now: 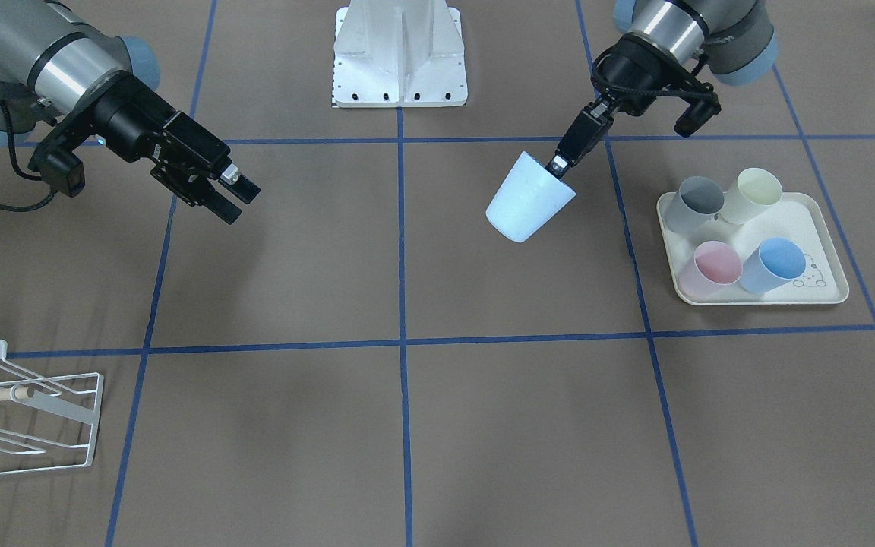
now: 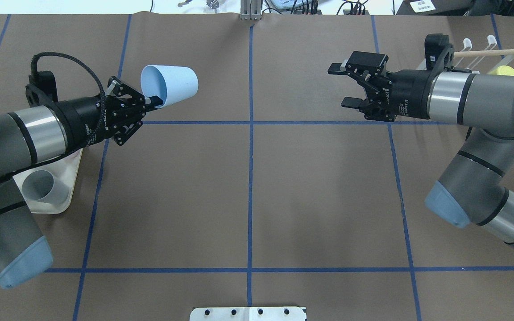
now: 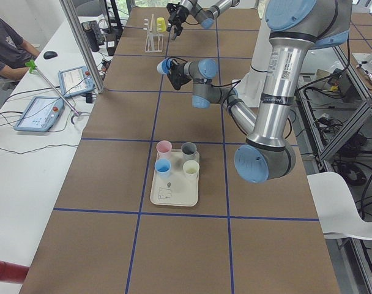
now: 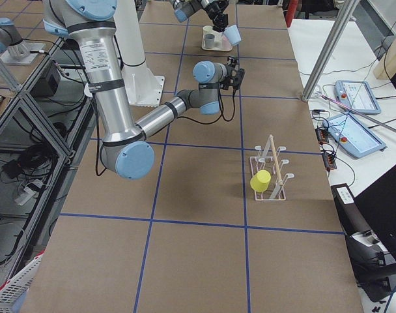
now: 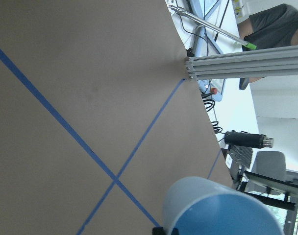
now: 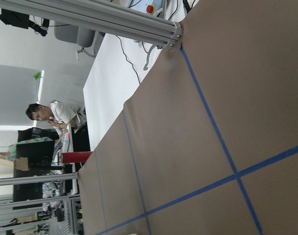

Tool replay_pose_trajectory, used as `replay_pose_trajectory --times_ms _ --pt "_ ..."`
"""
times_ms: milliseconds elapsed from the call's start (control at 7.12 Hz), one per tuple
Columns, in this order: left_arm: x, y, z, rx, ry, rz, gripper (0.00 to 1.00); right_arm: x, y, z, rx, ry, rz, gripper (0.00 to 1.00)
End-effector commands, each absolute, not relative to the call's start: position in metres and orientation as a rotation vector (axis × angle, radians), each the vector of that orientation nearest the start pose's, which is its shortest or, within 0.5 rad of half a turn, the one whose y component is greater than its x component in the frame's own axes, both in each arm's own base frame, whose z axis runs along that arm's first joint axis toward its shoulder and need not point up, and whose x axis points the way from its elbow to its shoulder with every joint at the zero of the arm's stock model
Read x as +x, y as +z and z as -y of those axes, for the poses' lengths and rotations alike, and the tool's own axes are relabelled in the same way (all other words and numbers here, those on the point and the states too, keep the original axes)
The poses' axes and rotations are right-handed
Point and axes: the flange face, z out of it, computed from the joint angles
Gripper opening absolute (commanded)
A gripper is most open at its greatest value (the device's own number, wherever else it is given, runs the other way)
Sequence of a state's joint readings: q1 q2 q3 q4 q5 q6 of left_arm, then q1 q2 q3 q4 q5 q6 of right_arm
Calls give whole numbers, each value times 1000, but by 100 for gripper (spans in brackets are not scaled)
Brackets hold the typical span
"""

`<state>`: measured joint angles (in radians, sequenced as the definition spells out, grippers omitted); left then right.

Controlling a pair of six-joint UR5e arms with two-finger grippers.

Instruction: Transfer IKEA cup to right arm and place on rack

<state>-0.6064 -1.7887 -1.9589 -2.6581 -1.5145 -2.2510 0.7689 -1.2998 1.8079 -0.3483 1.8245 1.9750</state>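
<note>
Now gripping the cup by its rim in the clenched left gripper, tipped sideways above the table — and showing the right gripper released, jaws spread, well apart from it, rack at the table's right end.

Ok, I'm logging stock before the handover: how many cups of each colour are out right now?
Blue: 2, the held blue cup and the blue cup on the tray
Grey cup: 1
Pink cup: 1
Pale yellow cup: 1
Bright yellow cup on the rack: 1
Total: 6 cups
</note>
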Motion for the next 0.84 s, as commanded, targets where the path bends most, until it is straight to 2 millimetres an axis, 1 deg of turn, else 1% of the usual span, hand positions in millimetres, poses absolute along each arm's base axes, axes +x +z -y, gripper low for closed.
replay_pose_trajectory --times_ms 0,141,281,422,703 --pt "362 234 383 -82 -1074 -1982 0 -330 257 424 83 724 1932 99" --pt "374 224 376 -93 -1076 -2036 0 -344 252 410 74 734 1967 99" --pt "394 216 370 -147 -1086 -2069 0 -352 236 403 58 722 2020 99" --pt "405 204 370 -166 -1089 -2098 0 -361 226 400 15 726 2042 99" --pt "415 197 369 -177 -1084 -2102 0 -367 221 395 -5 715 2048 99"
